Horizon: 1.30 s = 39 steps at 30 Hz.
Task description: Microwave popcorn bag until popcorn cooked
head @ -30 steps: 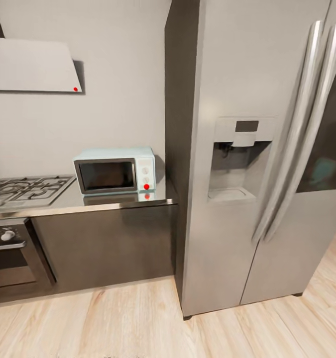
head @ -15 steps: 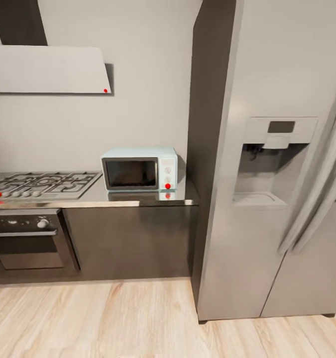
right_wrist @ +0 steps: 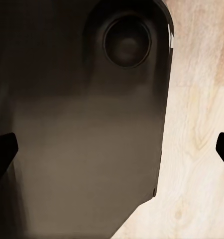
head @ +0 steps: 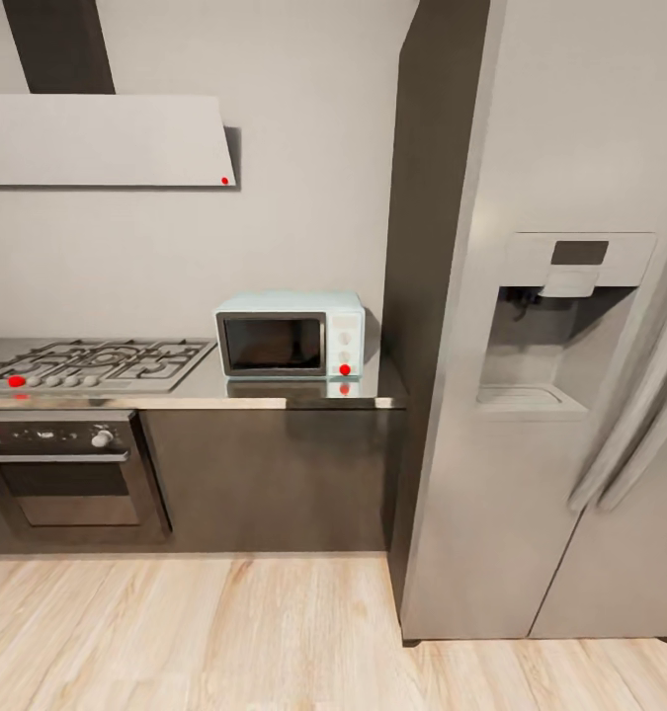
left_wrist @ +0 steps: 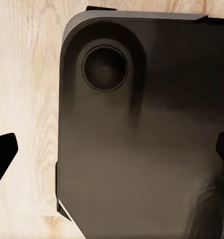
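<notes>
Microwave (head: 291, 335) on the countertop (head: 274, 393) shows no readable writing.

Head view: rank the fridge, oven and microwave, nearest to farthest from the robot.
1. Fridge: on the right, its front standing out past the cabinets.
2. Oven: low on the left, under the countertop.
3. Microwave: centre, on the countertop, set back from its edge, beside the fridge.
</notes>
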{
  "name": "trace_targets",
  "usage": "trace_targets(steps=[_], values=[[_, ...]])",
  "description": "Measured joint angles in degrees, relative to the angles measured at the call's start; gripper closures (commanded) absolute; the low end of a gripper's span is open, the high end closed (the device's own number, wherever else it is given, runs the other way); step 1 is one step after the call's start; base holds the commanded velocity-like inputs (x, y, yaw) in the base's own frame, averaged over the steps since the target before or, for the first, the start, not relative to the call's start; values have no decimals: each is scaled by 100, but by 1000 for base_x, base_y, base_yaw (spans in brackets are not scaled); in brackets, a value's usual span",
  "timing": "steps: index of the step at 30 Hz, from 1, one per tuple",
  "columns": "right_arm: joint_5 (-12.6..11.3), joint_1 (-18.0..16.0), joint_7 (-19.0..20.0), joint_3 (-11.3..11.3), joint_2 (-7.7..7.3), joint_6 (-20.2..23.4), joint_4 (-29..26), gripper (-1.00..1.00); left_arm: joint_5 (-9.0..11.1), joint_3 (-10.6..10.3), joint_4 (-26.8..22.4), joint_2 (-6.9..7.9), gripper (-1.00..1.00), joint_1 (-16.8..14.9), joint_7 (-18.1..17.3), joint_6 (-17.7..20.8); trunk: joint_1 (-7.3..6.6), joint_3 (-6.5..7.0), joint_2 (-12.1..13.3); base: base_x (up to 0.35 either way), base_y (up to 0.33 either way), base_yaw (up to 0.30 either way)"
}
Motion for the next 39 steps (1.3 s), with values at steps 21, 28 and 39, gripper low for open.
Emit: trace_targets(steps=[21,28,39], values=[[1,0,0,21,-8,0,0,-100,2,-15,2,0,-100,0,-8,17,-4,0,0,301,70,0],[23,0,0,21,-8,0,0,-100,-6,-10,1,5,-100,0,-8,4,-1,0,0,195,63,0],[32,0,0,21,-8,0,0,-100,-6,-2,0,5,-100,0,-8,-1,0,0,0,31,234,0]])
